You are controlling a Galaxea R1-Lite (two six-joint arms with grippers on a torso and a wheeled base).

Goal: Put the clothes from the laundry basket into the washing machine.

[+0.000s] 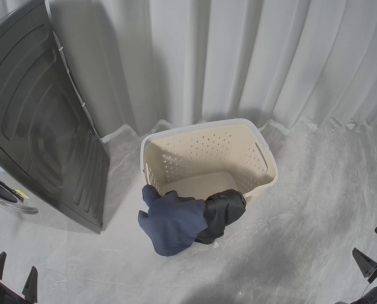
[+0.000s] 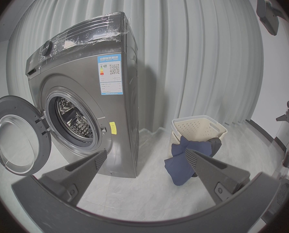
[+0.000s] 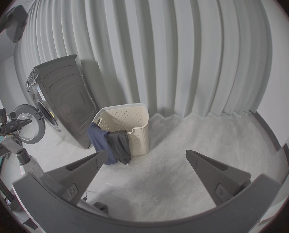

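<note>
A cream laundry basket (image 1: 262,148) (image 2: 199,127) (image 3: 131,120) stands on the floor by the curtain. Over its near rim hang a navy blue garment (image 1: 173,222) (image 2: 181,164) (image 3: 99,141) and a black garment (image 1: 224,212) (image 2: 215,144) (image 3: 120,146). To the basket's left stands the grey washing machine (image 1: 40,123) (image 2: 86,91) (image 3: 63,94), its round door (image 2: 18,135) (image 3: 29,128) swung open on the drum (image 2: 73,118). My left gripper (image 1: 14,271) (image 2: 146,156) is low at the near left, open and empty. Low at the near right is my right gripper (image 1: 376,248) (image 3: 146,156), also open and empty. Both are well short of the basket.
A white pleated curtain (image 1: 247,47) closes off the back. The grey marbled floor (image 1: 306,216) lies open between the grippers and the basket. The machine's side panel stands close to the basket's left side.
</note>
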